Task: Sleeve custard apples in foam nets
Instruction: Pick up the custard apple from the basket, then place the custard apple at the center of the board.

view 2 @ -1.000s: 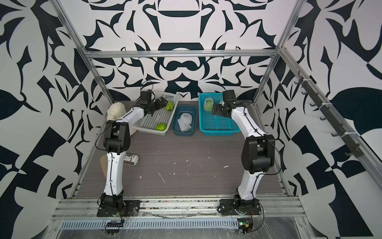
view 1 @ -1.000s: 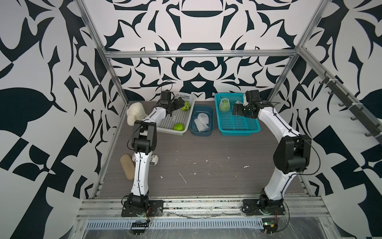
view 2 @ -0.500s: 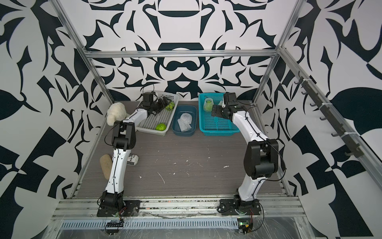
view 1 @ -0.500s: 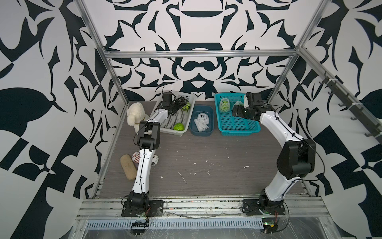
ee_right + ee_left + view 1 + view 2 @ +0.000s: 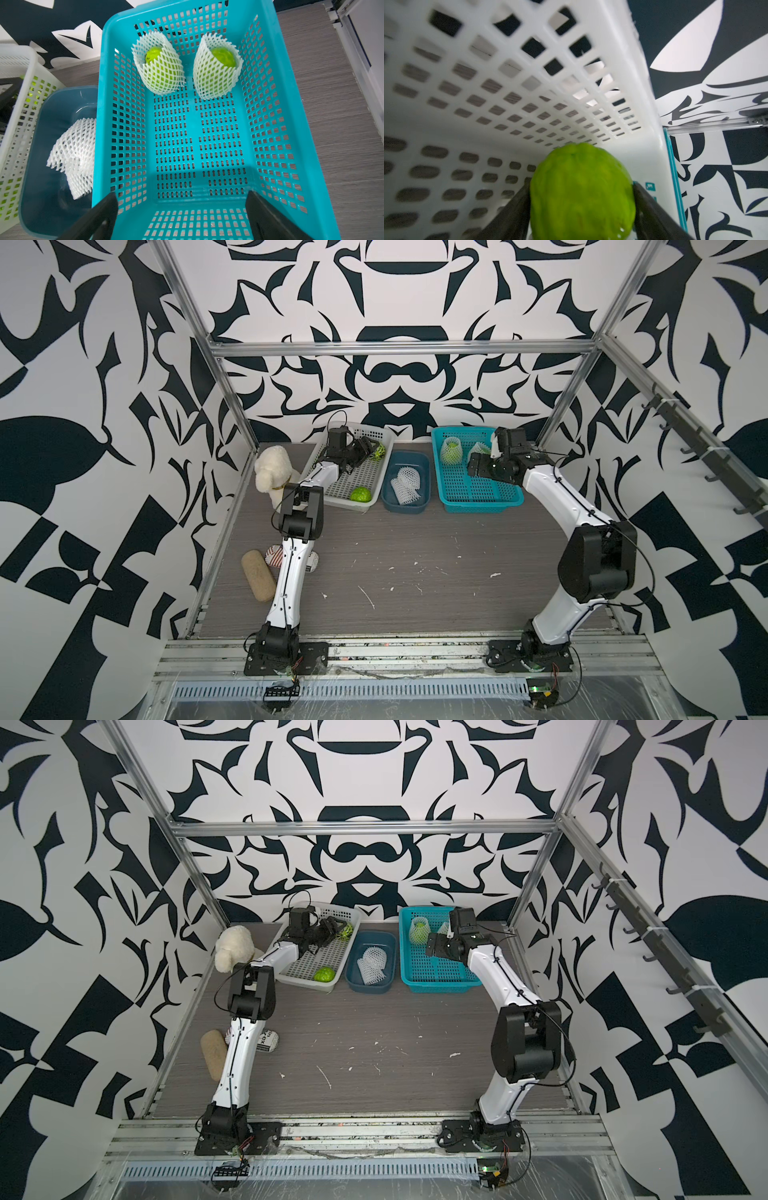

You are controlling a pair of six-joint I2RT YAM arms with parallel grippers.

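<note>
Shows the left claw (image 5: 581, 185) closed on the far custard apple (image 5: 581, 193), with both dark fingers (image 5: 517, 207) pressed to its sides, inside the white basket (image 5: 508, 83). Blurs that fruit's skin and crops its lower end at the frame edge. Places it, in both top views, at 1 o'clock within the basket, largely masked by the claw. Places the near custard apple (image 5: 360, 494), bare and unobstructed, at 5 o'clock in the same basket.

Shows the right claw (image 5: 181, 196) spread wide and empty above the near end of the teal basket (image 5: 270, 124), with both finger bases cut off. Sets the first netted custard apple (image 5: 451, 450) at 11 o'clock in that basket and the second netted custard apple (image 5: 478, 448) at 12 o'clock, half hidden behind the right wrist in a top view.

Piles spare foam nets (image 5: 405, 485) in the dark blue tub (image 5: 424, 472), at 12 o'clock on the bench (image 5: 415, 556), between the two baskets; leaves their number unclear.

Carries white marks, too small to read, on a teal tag (image 5: 650, 186). Covers part of the black print on a pouch (image 5: 266, 1042) with the left arm; leaves that print unreadable.
</note>
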